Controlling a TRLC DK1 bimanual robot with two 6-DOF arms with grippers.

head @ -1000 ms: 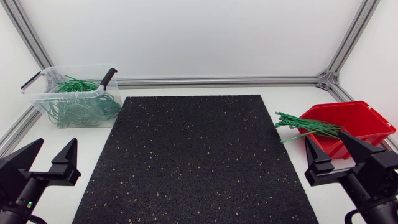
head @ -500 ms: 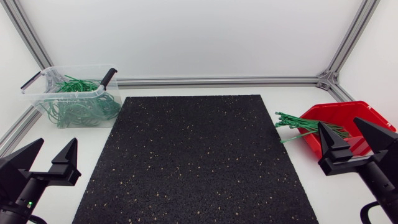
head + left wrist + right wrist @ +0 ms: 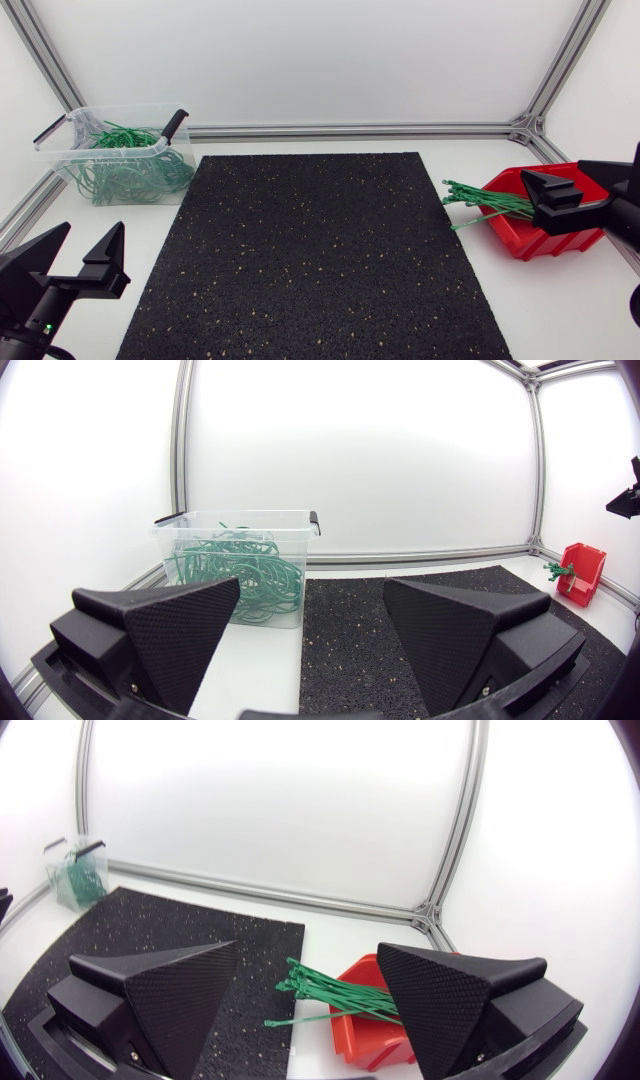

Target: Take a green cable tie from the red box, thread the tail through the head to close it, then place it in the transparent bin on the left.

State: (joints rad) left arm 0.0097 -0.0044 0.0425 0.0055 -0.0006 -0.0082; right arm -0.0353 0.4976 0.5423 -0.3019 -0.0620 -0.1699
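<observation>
The right hand [image 3: 578,192] is held spread above the red box [image 3: 512,232] of green cable ties [image 3: 488,205], the left hand [image 3: 88,245] likewise spread.

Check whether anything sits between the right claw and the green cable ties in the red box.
Nothing visible does. The right claw hangs open near the red box, and the green cable ties lie uncovered in it, their ends sticking out over the rim toward the black mat.
</observation>
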